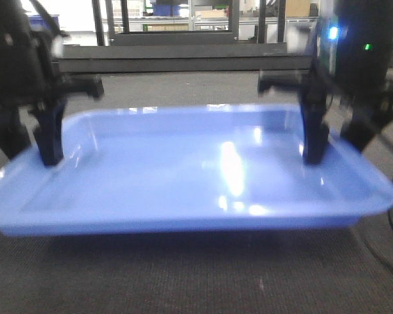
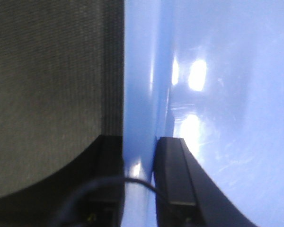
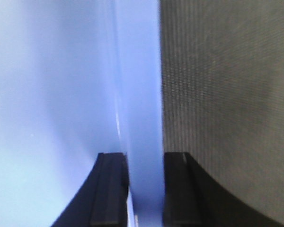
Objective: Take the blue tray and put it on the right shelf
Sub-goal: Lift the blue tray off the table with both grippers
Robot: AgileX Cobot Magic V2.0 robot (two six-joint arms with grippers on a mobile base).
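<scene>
**Both grippers clamped on opposite rims of the blue tray**

The blue tray (image 1: 196,170) lies broadside across the middle of the front view, over the dark woven tabletop (image 1: 183,281). Its long sides run left to right and its glossy floor throws back bright patches of ceiling light. A dark shadow sits under its near edge. The front view does not settle whether it rests on the surface or hangs just above it.

The left gripper (image 1: 29,140) straddles the tray's left rim, with one black finger inside the tray and the other outside. In the left wrist view the two finger pads (image 2: 173,175) press against either side of the flared rim, which runs straight up between them. The woven surface is to the left and the tray's floor to the right. A thin black cable (image 2: 137,182) arcs across the rim just in front of the fingers.

The right gripper (image 1: 337,140) takes the right rim the same way. The right wrist view shows its fingers (image 3: 176,189) closed tight on the rim, with the tray's floor to the left and the tabletop to the right.

A small blue light (image 1: 333,31) and a green light (image 1: 367,47) glow on the right arm. Behind the tray a dark horizontal beam (image 1: 183,64) crosses the scene. Beyond it the racking is blurred.
</scene>
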